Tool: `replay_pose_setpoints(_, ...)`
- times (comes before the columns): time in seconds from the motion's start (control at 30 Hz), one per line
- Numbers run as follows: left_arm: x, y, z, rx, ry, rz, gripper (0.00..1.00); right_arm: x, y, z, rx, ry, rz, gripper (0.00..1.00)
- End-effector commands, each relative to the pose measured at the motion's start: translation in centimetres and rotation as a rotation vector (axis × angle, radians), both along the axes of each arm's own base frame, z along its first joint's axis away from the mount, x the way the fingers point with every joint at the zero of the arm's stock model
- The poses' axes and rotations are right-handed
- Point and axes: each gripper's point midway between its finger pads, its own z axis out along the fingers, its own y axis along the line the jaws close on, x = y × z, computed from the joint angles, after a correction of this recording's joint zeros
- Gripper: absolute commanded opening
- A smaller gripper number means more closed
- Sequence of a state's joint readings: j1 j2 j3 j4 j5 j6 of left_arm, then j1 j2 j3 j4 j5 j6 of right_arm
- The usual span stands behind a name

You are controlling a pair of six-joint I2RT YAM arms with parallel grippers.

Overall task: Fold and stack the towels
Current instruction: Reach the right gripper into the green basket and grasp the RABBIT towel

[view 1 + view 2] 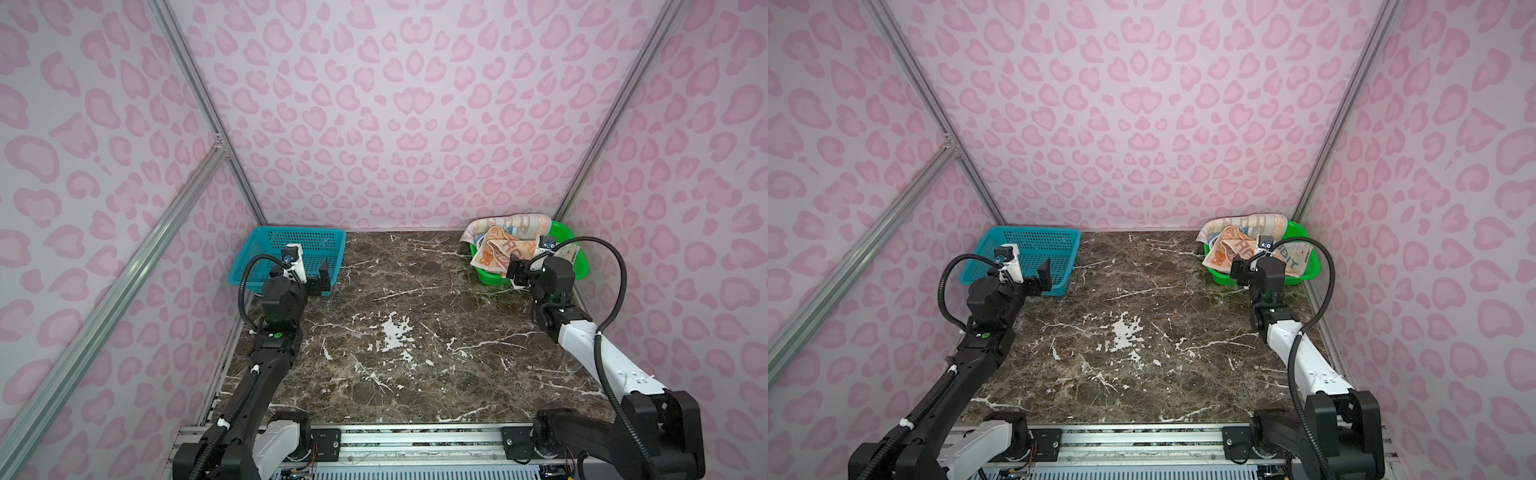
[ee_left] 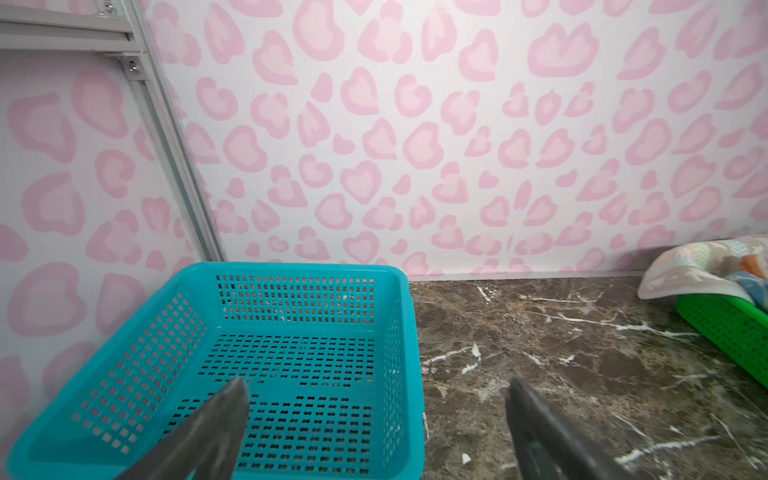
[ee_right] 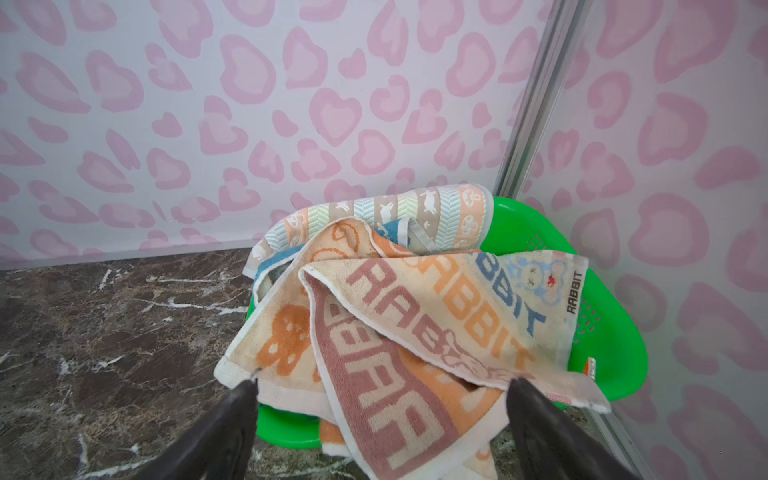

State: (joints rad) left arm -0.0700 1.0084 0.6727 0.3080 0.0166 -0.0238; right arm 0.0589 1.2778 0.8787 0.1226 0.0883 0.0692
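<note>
- right gripper [image 3: 382, 382]: jaws wide apart, in the air above and short of the RABBIT towel [image 3: 415, 332]; nothing clamped
- left gripper [image 2: 376, 384]: jaws apart and empty, hovering at the near edge of the blue basket [image 2: 291, 270], which has nothing in it
- all four towels are piled in the green basket [image 3: 615, 332] in the far right corner: RABBIT towel on top and spilling over the rim, cartoon-face towel [image 3: 286, 336] under it, a sliver of blue towel [image 3: 395, 232], and chevron towel [image 3: 415, 208] at the back
- risk: layers overlap in the pile ahead, so closing there could likely pinch two towels at once
- risk: the light basket may drag or tip if a lower towel catches during the lift
- risk: a hem-only pinch could slip
- text: "RABBIT" repeated in large dusty-pink, orange and blue letters; small black "RABBIT" hem label [image 3: 575, 297]; orange tag [image 3: 590, 368] too small to read
</note>
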Motion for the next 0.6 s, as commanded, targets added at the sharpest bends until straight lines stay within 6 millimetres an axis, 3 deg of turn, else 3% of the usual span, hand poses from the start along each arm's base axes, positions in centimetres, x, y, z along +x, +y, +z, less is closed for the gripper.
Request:
replay_pose_setpoints(0.0,-1.0,-1.6,-1.9,-0.059,0.145,-0.056,1.0,-0.3,0.4,-3.7,0.019,0.26,0.021,0.91)
replay_pose_setpoints(0.27,-2.0,-4.5,-5.4,-0.178,0.312,-0.109,1.0,3.8,0.0,-7.0,0.018,0.588,0.013,0.8)
replay_pose_setpoints(0.3,-2.0,-4.8,-5.9,-0.184,0.327,-0.112,1.0,4.9,0.2,-6.6,0.02,0.58,0.026,0.78)
replay_pose_setpoints(0.4,-1.8,-5.4,-7.2,-0.193,0.368,-0.117,1.0,7.0,0.9,-7.6,0.034,0.586,0.057,0.76)
replay_pose_setpoints(0.57,-1.1,-6.3,-8.0,-0.21,0.405,-0.123,1.0,9.1,1.3,-9.5,0.053,0.632,0.07,0.72)
